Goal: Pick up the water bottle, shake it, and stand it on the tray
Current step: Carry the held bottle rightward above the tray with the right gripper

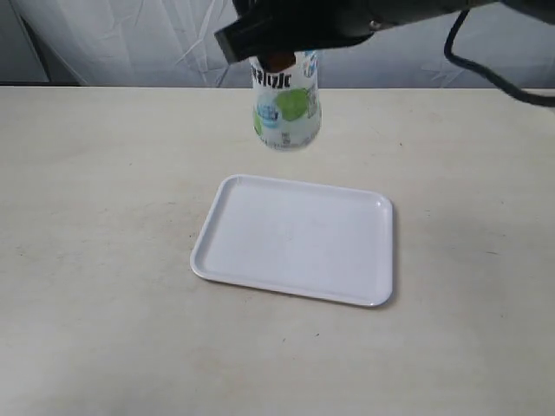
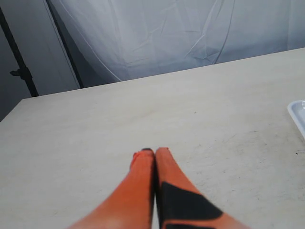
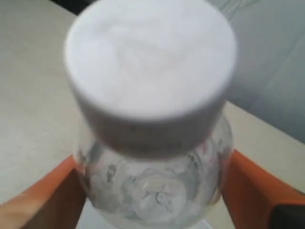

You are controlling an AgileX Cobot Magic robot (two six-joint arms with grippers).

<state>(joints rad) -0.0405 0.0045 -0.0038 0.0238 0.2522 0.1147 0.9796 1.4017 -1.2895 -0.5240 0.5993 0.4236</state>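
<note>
The water bottle (image 1: 286,108) hangs in the air above the far edge of the white tray (image 1: 260,234), held upright by my right gripper (image 1: 279,61), whose dark body covers the bottle's top. In the right wrist view the white cap (image 3: 150,57) fills the frame and the clear body (image 3: 155,188) sits clamped between my orange fingers (image 3: 248,183). My left gripper (image 2: 154,151) is shut with its orange fingertips pressed together over bare table, holding nothing; it does not show in the exterior view. A corner of the tray (image 2: 298,114) shows at the left wrist view's edge.
The tray lies flat on a beige table (image 1: 104,260). A white cloth backdrop (image 1: 130,43) hangs behind the table's far edge. A black cable (image 1: 486,74) trails from the right arm at the upper right.
</note>
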